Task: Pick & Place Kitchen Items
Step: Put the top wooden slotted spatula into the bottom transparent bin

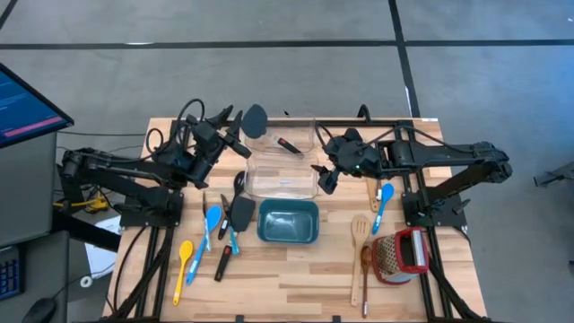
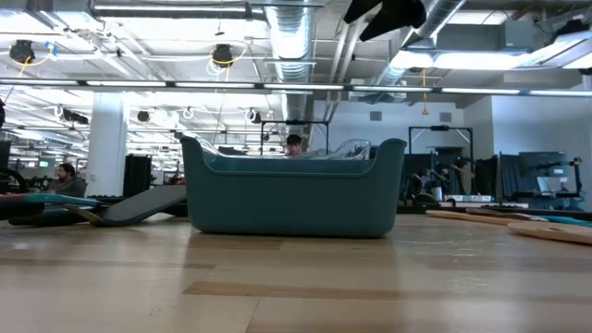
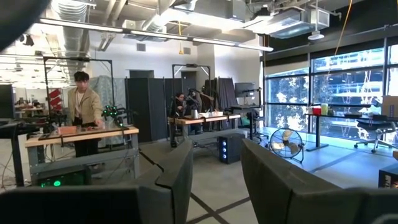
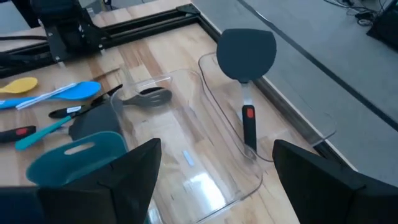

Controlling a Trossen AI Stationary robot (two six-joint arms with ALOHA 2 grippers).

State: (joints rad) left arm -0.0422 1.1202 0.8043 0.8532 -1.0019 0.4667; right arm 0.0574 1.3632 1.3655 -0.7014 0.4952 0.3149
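Black spatula (image 4: 246, 56) with red-marked handle leans in clear container (image 4: 217, 180).

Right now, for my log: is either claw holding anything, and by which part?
Nothing: left claw and right claw are open and empty; black spatula rests free in the clear dish.

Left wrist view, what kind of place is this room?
Probably a robotics lab or open workshop: exposed ceiling ducts, workbenches with gear, a person standing at one, and a concrete floor.
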